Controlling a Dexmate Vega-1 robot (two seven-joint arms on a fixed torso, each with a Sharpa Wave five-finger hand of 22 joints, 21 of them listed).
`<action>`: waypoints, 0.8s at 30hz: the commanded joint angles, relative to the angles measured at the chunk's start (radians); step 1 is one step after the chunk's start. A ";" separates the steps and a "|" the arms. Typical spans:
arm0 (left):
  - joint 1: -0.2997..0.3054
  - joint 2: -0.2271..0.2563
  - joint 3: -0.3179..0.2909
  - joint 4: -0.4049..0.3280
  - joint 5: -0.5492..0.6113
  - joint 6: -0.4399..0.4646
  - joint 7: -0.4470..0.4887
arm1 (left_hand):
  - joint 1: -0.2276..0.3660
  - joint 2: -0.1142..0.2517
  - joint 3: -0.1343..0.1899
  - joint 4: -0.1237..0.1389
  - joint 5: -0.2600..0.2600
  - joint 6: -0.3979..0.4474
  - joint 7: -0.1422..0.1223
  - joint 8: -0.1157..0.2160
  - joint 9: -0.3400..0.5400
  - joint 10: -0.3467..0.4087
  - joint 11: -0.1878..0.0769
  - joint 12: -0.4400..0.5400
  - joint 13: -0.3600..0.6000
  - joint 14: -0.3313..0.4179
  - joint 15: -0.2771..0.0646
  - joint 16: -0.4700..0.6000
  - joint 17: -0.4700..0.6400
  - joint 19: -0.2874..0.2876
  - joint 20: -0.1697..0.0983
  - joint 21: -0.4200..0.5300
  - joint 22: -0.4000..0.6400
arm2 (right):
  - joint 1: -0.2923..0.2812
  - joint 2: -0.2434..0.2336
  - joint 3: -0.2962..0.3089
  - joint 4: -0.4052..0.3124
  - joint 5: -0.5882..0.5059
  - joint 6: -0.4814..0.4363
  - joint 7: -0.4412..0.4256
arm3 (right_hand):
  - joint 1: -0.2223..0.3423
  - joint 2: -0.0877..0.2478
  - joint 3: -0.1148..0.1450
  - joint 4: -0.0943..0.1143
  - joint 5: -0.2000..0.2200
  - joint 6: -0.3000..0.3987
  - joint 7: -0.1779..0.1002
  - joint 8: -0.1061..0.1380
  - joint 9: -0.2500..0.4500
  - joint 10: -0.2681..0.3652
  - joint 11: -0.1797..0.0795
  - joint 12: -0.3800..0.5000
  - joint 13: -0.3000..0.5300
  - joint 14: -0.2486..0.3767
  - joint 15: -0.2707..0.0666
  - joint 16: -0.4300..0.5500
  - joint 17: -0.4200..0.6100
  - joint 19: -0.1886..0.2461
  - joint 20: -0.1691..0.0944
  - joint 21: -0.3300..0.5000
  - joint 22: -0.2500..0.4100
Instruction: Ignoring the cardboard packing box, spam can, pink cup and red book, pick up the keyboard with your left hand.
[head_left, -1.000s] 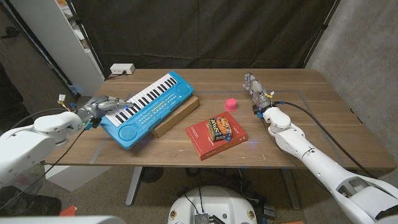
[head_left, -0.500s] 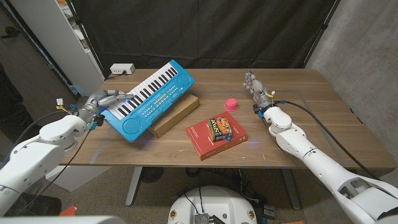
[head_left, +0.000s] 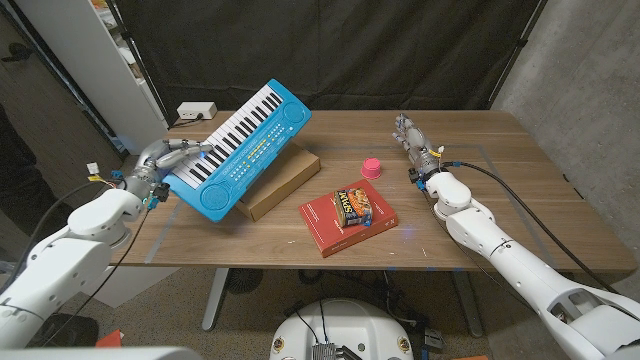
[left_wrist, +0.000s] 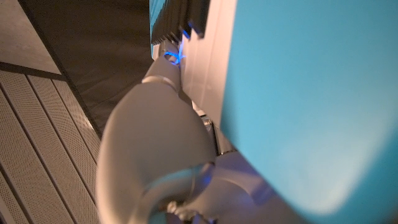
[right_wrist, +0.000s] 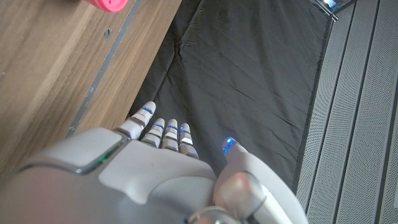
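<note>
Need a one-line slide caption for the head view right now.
Left hand holds the blue keyboard tilted up above the cardboard box; right hand waits beside the pink cup.

No legible text, spam can (head_left: 354, 207) label too small

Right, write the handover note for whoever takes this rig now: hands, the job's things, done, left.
Left robot hand: grips the blue keyboard by its left edge, tilted, with its far end high.
Right robot hand: holds nothing, fingers straight, near the table's far right part.
The keyboard's low corner hangs close over the table beside the cardboard packing box; I cannot tell if it is clear.
Spam can lies on the red book; pink cup stands behind them.
Done: grasp and lift started.
Left: confirm the keyboard is fully clear.
</note>
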 joint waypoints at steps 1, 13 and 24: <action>-0.002 -0.024 0.000 -0.014 0.014 -0.061 0.027 | 0.104 0.110 0.014 0.007 -0.001 0.050 -0.046 -0.004 0.003 0.112 -0.108 0.003 0.005 0.150 -0.138 -0.001 0.003 -0.017 -0.015 0.008 0.003 | -0.015 -0.008 0.006 -0.024 -0.002 0.002 -0.007 | 0.008 0.030 0.001 -0.006 0.005 0.001 0.008 0.002 0.002 0.006 0.000 -0.003 0.003 0.004 -0.003 -0.002 0.002 0.004 -0.036 0.000 0.003; -0.006 -0.049 -0.005 -0.027 0.029 -0.108 0.050 | 0.104 0.109 0.015 0.007 -0.001 0.051 -0.045 -0.007 0.001 0.113 -0.109 -0.001 0.010 0.151 -0.137 -0.003 0.006 -0.023 -0.016 0.020 0.002 | -0.033 -0.020 0.016 -0.053 -0.005 0.002 -0.017 | 0.009 0.030 0.001 -0.007 0.005 0.001 0.008 0.002 0.002 0.006 0.002 -0.003 0.003 0.005 -0.003 -0.002 0.002 0.004 -0.036 0.000 0.003; -0.018 -0.069 -0.007 -0.037 0.049 -0.145 0.067 | 0.102 0.108 0.016 0.008 -0.001 0.054 -0.046 -0.010 0.000 0.115 -0.109 -0.004 0.016 0.151 -0.138 -0.004 0.009 -0.027 -0.017 0.031 0.001 | -0.035 -0.020 0.017 -0.052 -0.006 0.010 -0.013 | 0.009 0.030 0.002 -0.007 0.005 0.002 0.009 0.002 0.002 0.007 0.002 -0.003 0.003 0.004 -0.003 -0.002 0.002 0.004 -0.036 0.000 0.003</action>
